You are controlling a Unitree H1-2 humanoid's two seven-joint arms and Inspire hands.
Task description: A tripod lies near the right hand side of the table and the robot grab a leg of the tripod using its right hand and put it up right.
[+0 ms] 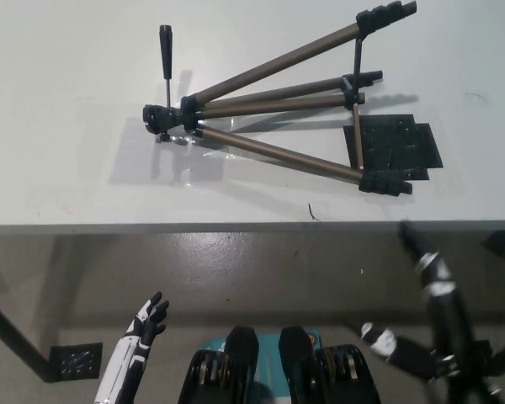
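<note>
Hanging below the table edge at the lower left, the white left hand [148,320] holds nothing, its fingers spread apart. Above it, the pale table [59,109] carries the tripod [269,126], lying flat on its side toward the right half of the surface. Its head points left, with a thin black handle [166,52] sticking up-picture, and its 3 bronze legs fan out to the right, ending in black feet. A dark taped patch [396,145] sits under the nearer leg's end. At the lower right, the black right hand [425,252] is below the table edge, apart from the tripod; whether its fingers are spread or closed cannot be told.
</note>
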